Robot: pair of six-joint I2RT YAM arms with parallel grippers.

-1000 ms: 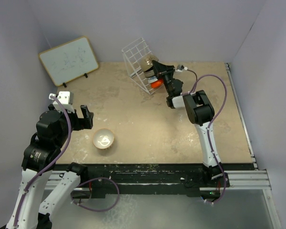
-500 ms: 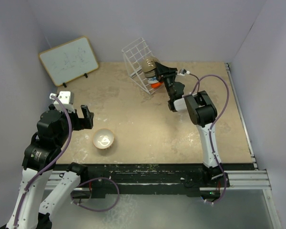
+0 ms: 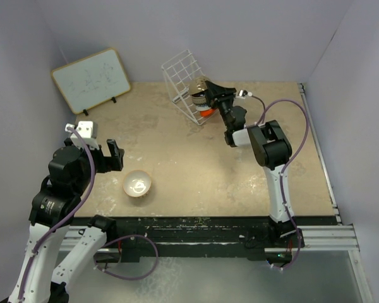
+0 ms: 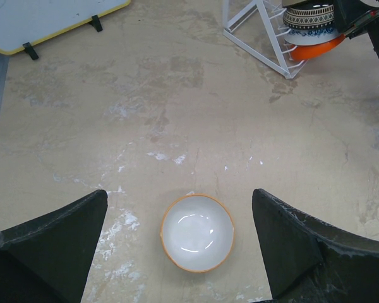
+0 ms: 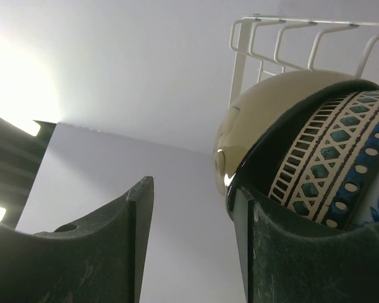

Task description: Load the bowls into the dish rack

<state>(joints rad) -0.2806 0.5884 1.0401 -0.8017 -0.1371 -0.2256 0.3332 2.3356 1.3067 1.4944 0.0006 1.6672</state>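
Note:
A bowl with a pale inside and a brown-orange rim [image 3: 138, 184] stands upright on the table, alone. In the left wrist view this bowl [image 4: 197, 232] lies below and between my open left gripper [image 4: 179, 196], which hangs above it, empty. The white wire dish rack [image 3: 180, 76] stands tilted at the back. It holds a stack of bowls on edge: cream [image 5: 271, 107], black [image 5: 265, 165], blue-and-white patterned [image 5: 331, 148] and orange-red [image 4: 312, 49]. My right gripper [image 5: 191, 186] is open at the stack, one finger beside the cream bowl's dark rim, nothing between the jaws.
A wood-framed whiteboard [image 3: 90, 79] leans at the back left. Grey walls close in the table on the left, back and right. The right arm's cable [image 3: 290, 120] loops over the right side of the table.
My right gripper has shifted slightly along the bowls in the rack. The left arm and the bowl on the table have not moved.

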